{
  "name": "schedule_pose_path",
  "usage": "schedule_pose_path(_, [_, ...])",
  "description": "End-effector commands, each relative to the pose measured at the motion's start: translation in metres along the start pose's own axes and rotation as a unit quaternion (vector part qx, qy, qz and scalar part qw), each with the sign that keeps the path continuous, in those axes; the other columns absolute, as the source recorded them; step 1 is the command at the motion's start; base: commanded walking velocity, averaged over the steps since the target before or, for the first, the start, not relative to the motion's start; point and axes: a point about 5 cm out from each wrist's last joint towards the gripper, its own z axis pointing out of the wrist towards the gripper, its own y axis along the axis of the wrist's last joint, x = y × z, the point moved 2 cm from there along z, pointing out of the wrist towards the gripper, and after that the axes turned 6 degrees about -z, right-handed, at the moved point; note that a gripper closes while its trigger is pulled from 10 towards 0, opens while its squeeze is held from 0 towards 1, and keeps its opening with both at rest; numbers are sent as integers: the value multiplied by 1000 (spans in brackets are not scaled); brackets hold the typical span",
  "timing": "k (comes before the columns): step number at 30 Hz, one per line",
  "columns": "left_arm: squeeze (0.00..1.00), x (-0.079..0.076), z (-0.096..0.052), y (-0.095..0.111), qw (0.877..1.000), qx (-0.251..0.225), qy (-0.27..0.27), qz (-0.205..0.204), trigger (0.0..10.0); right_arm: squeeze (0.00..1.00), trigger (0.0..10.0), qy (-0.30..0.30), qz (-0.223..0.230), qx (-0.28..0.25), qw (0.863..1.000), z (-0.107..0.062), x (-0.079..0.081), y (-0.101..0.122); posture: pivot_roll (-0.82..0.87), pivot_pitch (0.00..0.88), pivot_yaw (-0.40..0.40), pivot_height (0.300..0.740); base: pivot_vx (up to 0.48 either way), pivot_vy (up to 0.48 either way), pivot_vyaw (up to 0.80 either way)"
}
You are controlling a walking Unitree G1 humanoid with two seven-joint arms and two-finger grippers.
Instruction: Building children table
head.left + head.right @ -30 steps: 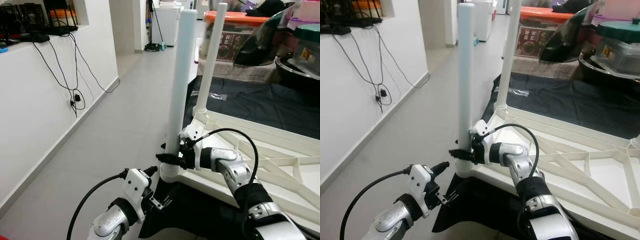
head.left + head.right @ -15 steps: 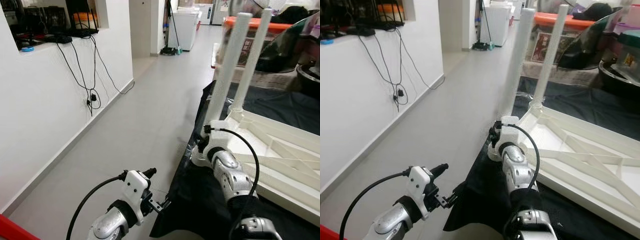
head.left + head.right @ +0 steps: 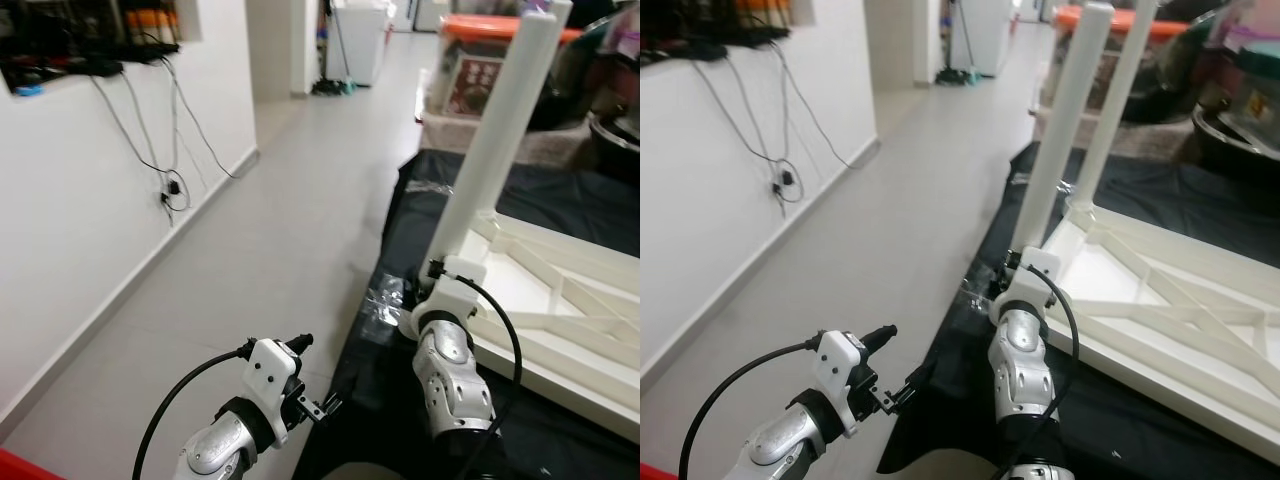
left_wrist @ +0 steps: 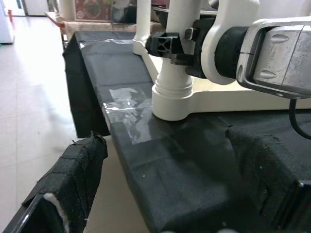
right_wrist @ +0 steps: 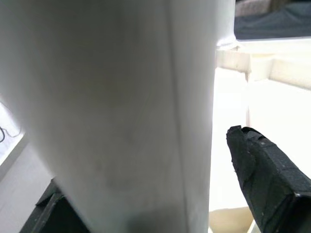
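Right gripper (image 4: 167, 46) open around the near white table leg (image 3: 490, 150) just above its socket. Leg upright at the corner of the upturned white tabletop (image 3: 560, 300), on black cloth (image 4: 160, 160). Left gripper (image 3: 318, 408) parted, empty, low beside the cloth's edge. Second leg (image 3: 1118, 100) just behind.

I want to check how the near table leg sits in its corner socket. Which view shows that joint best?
The left wrist view: the leg's base and the right gripper around it are sharp and side-on. In the eye views the right arm hides the socket. The right wrist view gives a blurred close-up of the leg.
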Motion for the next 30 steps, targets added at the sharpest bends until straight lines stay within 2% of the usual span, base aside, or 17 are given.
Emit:
schedule_pose_path(1, [0,1,-2,-3,1000,8,2,-3,10000,0,10000,-2,0,-10,1000,0,1,4,74,0,-35,740,0,0,0])
schedule_pose_path(5, [0,0,-1,-3,1000,7,1,-5,10000,0,10000,83,53,-55,994,10,1,19,75,0,-36,740,0,0,0])
schedule_pose_path(7, [0,0,-1,-3,1000,7,1,-5,10000,0,10000,185,93,-59,977,17,6,28,75,0,-35,740,0,0,0])
schedule_pose_path(8, [0,0,-1,-3,1000,7,1,-5,10000,0,10000,185,93,-59,977,17,6,28,75,0,-35,740,0,0,0])
schedule_pose_path(10, [0,0,-1,-3,1000,7,1,-6,10000,0,10000,294,87,-60,950,18,10,34,72,0,-32,740,0,0,0])
schedule_pose_path(11, [0,0,-1,-3,1000,7,1,-6,10000,0,10000,294,87,-60,950,18,10,34,72,0,-32,740,0,0,0])
schedule_pose_path(13, [0,1,-1,-3,1000,7,-1,-5,10000,0,10000,414,37,-29,909,13,14,28,77,0,-28,740,0,0,0])
schedule_pose_path(14, [0,1,-1,-3,1000,7,-1,-5,10000,0,10000,414,37,-29,909,13,14,28,77,0,-28,740,0,0,0])
schedule_pose_path(15, [0,1,-1,-3,1000,8,-1,-4,10000,0,10000,461,21,-13,887,9,16,24,79,0,-28,740,0,0,0])
schedule_pose_path(16, [0,1,-1,-3,1000,8,-1,-4,10000,0,10000,461,21,-13,887,9,16,24,79,0,-28,740,0,0,0])
schedule_pose_path(19, [0,2,-1,-3,1000,8,0,-1,10000,0,10000,585,-18,42,810,-6,21,12,86,0,-30,740,0,0,0])
schedule_pose_path(21, [0,2,-2,-2,1000,8,2,0,10000,0,10000,637,-34,68,767,-14,21,6,92,0,-30,740,0,0,0])
schedule_pose_path(22, [0,2,-2,-2,1000,8,2,0,10000,0,10000,637,-34,68,767,-14,21,6,92,0,-30,740,0,0,0])
schedule_pose_path(25, [0,2,-2,-2,1000,9,2,0,10000,0,10000,676,-54,88,729,-15,22,3,94,0,-29,740,0,0,0])
schedule_pose_path(27, [0,2,-3,-2,1000,9,2,0,10000,0,10000,679,-61,93,725,-14,23,2,94,0,-29,740,0,0,0])
schedule_pose_path(29, [0,1,-3,-2,1000,9,2,0,10000,0,10000,692,-71,100,712,-13,23,2,94,0,-28,740,0,0,0])
schedule_pose_path(30, [0,1,-3,-3,1000,9,2,0,10000,0,2784,693,-79,96,710,-12,23,3,94,0,-30,740,0,0,0])
